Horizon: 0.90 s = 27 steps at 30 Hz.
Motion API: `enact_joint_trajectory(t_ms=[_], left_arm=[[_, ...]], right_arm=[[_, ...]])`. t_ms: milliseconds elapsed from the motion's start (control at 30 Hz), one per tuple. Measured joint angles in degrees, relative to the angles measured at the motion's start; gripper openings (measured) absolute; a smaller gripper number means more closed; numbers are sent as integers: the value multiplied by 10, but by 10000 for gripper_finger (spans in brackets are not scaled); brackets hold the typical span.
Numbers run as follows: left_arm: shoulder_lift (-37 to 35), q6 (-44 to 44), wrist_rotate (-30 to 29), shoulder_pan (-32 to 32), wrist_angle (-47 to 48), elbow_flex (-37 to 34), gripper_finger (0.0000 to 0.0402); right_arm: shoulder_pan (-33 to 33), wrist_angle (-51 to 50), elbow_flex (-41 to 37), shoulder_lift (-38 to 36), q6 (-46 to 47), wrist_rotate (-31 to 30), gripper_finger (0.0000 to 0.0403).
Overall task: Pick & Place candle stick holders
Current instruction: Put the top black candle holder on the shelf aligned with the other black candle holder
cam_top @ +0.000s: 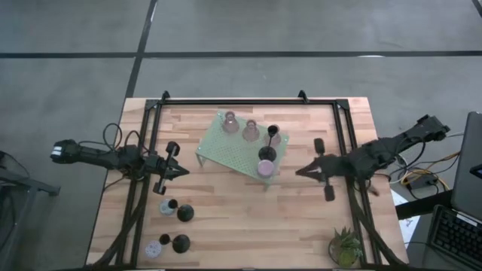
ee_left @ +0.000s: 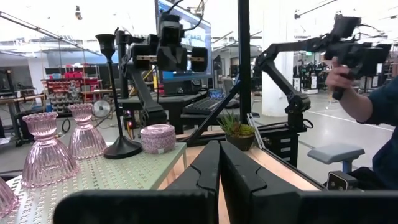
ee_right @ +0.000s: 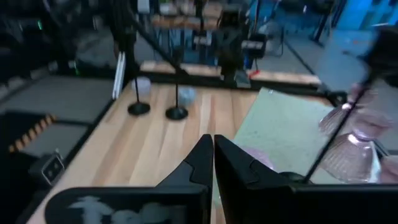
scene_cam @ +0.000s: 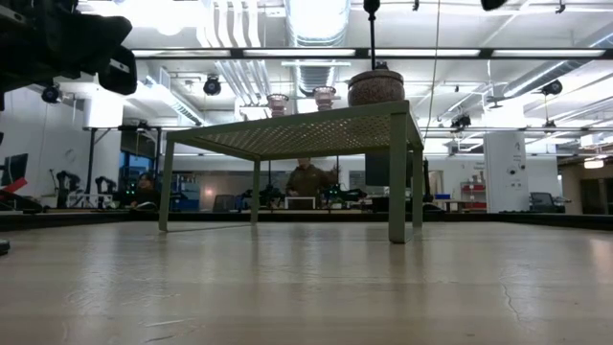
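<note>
Overhead view. A pale green perforated stand [cam_top: 239, 150] sits at the centre of the wooden surface [cam_top: 226, 211]; it carries three pink glass holders [cam_top: 230, 123], a black slim-stemmed holder and a lavender squat holder [cam_top: 265, 168], presumably gathered there as the drop-off place. Four more holders [cam_top: 184, 214] wait at lower left. All stand upright, long axes vertical. The left end effector [cam_top: 181, 171], left of the stand, has its fingers pressed together and empty; the right end effector [cam_top: 300, 172], right of the stand, is likewise pinched closed and empty. A potted plant [cam_top: 345, 247] stands lower right.
</note>
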<state>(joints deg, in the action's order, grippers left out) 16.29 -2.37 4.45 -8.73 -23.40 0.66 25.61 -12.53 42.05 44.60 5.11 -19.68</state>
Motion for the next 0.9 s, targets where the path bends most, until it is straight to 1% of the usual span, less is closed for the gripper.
enact_joint_trajectory(t_ms=[167,367,467,567,633,900], left_arm=[[0,0,0,0,0,0,16],[0,0,0,0,0,0,16],[0,0,0,0,0,0,16],[0,0,0,0,0,0,16],[0,0,0,0,0,0,16],[0,0,0,0,0,0,16]], right_arm=[[0,44,-72,-89,-15,0,8],[0,45,-148,-185,-40,-18,8],[-1,47,-183,-228,-37,-35,8],[-2,48,-217,-269,-26,-76,8],[-2,48,-238,-294,-23,-90,8],[-2,55,-308,-382,-23,-99,8]])
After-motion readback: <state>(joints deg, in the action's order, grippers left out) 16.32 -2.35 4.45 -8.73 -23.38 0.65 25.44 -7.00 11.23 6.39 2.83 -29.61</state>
